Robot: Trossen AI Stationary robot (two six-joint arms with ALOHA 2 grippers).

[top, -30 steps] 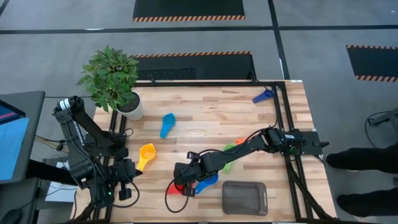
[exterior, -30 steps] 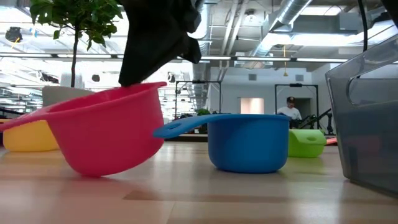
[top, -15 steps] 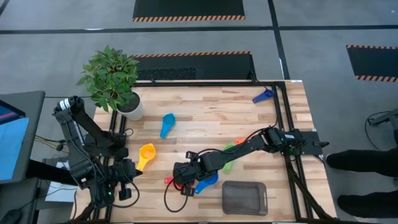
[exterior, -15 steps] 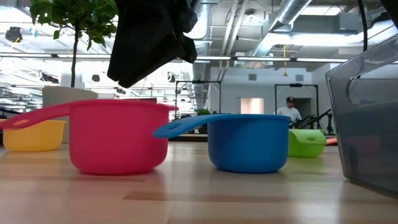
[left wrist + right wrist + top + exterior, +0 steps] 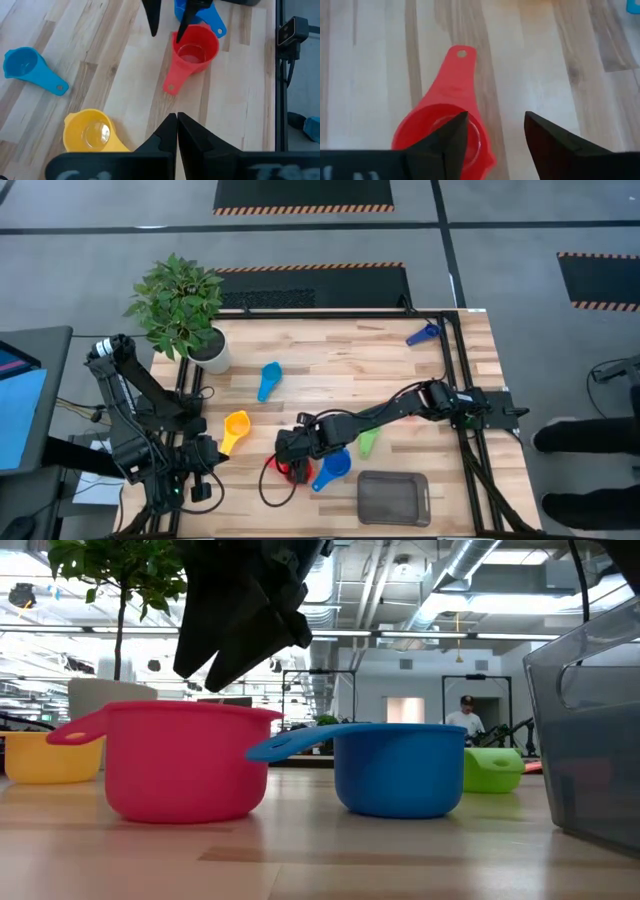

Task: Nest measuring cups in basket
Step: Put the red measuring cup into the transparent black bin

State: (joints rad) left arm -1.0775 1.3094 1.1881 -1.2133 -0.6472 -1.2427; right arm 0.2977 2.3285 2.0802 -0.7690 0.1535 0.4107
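I see the tabletop (image 5: 330, 370) with the grey basket (image 5: 393, 498) at its near edge. My right hand (image 5: 290, 458) hangs spread open just above the red cup (image 5: 195, 46), which stands beside the blue cup (image 5: 398, 772). My left hand (image 5: 176, 131) is pressed together over the tabletop's left side.

Light wood plank surface (image 5: 330, 370) w/ black frame rails at far & right edges. Grey floor (image 5: 100, 250) around it, dark mats w/ orange-striped edges (image 5: 303, 194). Potted green plant (image 5: 180, 305) in white pot at far-left corner. Low view: big open hall, exposed ceiling ducts (image 5: 480, 570), strip lights, a person (image 5: 465, 715) well back by a white wall.
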